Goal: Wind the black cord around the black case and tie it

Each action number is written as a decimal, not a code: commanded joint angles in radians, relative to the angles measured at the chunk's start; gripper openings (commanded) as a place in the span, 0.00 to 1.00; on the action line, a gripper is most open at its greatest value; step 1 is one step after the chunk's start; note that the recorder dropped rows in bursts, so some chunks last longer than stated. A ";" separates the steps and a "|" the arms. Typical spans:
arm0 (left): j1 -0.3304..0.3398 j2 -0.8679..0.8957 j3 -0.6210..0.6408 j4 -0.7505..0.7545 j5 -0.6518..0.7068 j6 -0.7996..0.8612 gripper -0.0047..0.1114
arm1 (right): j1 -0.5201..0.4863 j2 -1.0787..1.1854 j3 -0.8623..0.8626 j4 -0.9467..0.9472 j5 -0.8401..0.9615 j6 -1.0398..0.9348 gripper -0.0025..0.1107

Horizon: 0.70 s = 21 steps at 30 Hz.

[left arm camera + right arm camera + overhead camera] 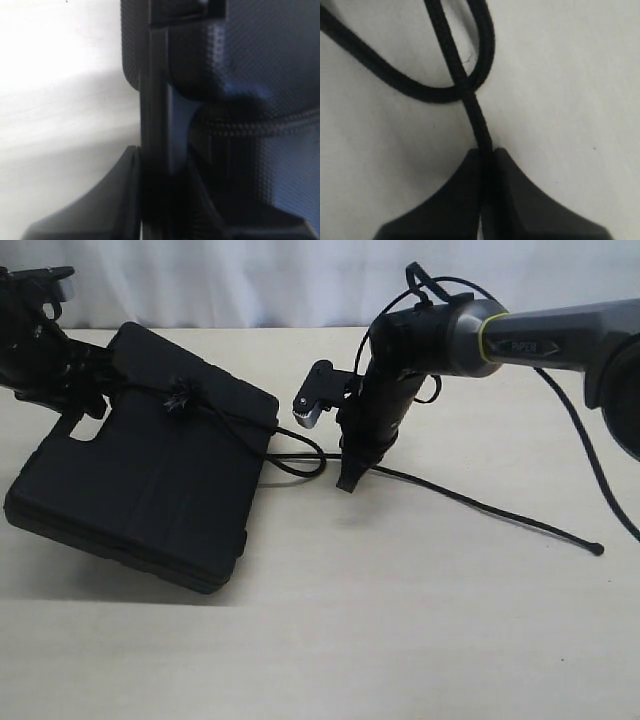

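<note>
Exterior view, on pale surface point(420, 640): black case point(150, 480) at left, rim near handle slot pinched between jaws of left gripper point(88, 405). Right arm point(560, 340) stretched in from right, wrist bent steeply down, right gripper point(351, 480) tip at surface, jaws pressed together on black cord point(480, 505) running off case, trailing right.

Braided black cord point(479, 127); matt, seemingly plastic black case point(150, 480).

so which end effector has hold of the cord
The right end effector, shut on the cord just above the table; the left end effector clamps the case edge instead.
</note>
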 commanded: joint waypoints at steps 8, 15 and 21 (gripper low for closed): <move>0.000 -0.015 -0.012 -0.027 -0.086 -0.008 0.04 | -0.006 -0.153 0.097 -0.117 0.158 0.171 0.06; 0.000 -0.015 -0.012 -0.027 -0.110 -0.008 0.04 | -0.017 -0.284 0.276 -0.298 0.129 0.339 0.06; 0.000 -0.015 -0.012 -0.027 -0.084 -0.008 0.04 | -0.098 -0.366 0.370 -0.300 0.117 0.428 0.06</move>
